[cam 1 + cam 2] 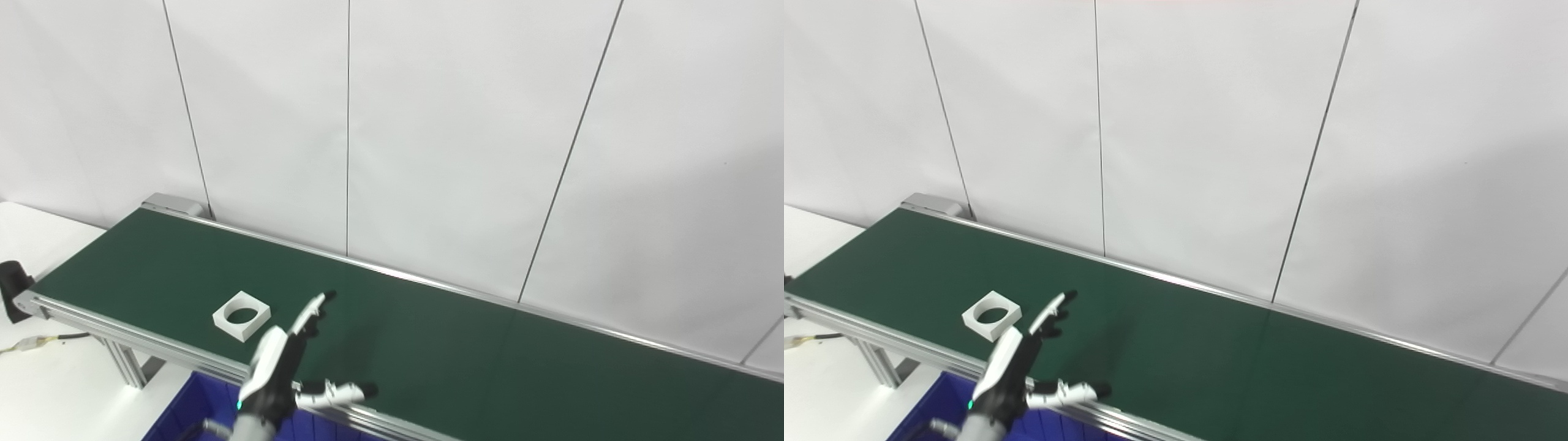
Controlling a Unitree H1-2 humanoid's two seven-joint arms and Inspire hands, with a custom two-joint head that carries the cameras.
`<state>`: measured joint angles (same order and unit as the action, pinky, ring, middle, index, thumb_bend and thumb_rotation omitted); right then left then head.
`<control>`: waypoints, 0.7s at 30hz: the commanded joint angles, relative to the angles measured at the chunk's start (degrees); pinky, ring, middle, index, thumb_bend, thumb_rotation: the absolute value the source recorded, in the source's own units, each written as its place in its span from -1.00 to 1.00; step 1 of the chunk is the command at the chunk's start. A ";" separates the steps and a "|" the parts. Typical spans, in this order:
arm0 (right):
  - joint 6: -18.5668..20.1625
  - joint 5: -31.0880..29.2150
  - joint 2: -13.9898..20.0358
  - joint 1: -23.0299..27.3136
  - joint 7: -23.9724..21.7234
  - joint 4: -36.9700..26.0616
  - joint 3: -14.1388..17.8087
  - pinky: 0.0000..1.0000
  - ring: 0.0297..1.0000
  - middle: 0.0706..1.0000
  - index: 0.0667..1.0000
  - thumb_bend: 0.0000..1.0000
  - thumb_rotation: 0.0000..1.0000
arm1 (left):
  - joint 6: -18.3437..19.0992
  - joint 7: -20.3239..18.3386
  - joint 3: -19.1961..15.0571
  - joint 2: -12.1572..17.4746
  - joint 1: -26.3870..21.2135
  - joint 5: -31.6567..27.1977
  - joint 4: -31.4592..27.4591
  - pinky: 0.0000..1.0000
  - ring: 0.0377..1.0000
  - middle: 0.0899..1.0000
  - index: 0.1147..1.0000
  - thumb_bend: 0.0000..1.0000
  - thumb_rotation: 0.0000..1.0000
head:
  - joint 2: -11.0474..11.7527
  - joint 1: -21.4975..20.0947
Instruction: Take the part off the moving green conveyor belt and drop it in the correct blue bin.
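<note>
A white square part with a round hole (pixel 241 315) lies flat on the green conveyor belt (pixel 429 343), near its front edge at the left. My left hand (pixel 288 361) is open and empty, fingers stretched out over the belt's front edge, just right of the part and not touching it. Its thumb points right along the belt rail. The same part (pixel 991 315) and left hand (pixel 1026 361) show in the right eye view. My right hand is not in view.
A blue bin (pixel 190 410) sits below the belt's front rail, under my left arm. A white table (pixel 55 392) with a cable and a black object (pixel 12 285) lies at the left. A white panelled wall stands behind the belt.
</note>
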<state>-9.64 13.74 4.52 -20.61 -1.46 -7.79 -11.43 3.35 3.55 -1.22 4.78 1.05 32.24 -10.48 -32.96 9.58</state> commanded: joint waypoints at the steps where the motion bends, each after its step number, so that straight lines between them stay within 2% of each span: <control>1: -0.26 -0.72 -0.11 0.49 -0.37 -2.25 0.18 0.91 0.95 0.97 1.00 0.60 -0.37 | 1.82 2.80 -0.20 0.38 -3.32 2.73 1.10 0.61 0.82 0.94 0.89 0.60 -0.21 | -0.53 0.28; 4: -0.13 -1.07 -0.05 0.43 -0.59 -2.79 0.21 0.91 0.95 0.98 1.00 0.57 -0.36 | 3.62 5.17 -0.71 0.54 -6.41 4.17 4.95 0.56 0.83 0.96 0.88 0.61 -0.24 | -1.91 0.97; 8: 0.42 -1.02 0.04 0.33 -0.68 -3.49 0.28 0.92 0.95 0.97 1.00 0.57 -0.31 | 5.25 6.79 -0.62 1.73 -9.55 5.25 8.65 0.58 0.85 0.97 0.88 0.60 -0.25 | -2.70 1.49; 14: 1.28 -1.26 0.00 0.33 -0.80 -4.11 0.40 0.91 0.95 0.96 1.00 0.55 -0.29 | 9.40 6.02 0.17 3.97 -12.65 6.35 11.10 0.59 0.81 0.95 0.88 0.62 -0.31 | -3.50 2.02; 21: 1.72 -0.91 0.31 0.51 -0.91 -4.42 0.50 0.92 0.96 0.96 1.00 0.52 -0.28 | 12.61 6.03 1.87 6.54 -14.87 7.79 13.94 0.79 0.90 0.99 0.89 0.65 -0.41 | -3.47 2.43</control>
<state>-8.60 13.00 4.73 -20.46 -1.82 -10.17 -11.12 15.33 8.55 0.17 10.06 -11.29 38.49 4.47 -36.48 12.04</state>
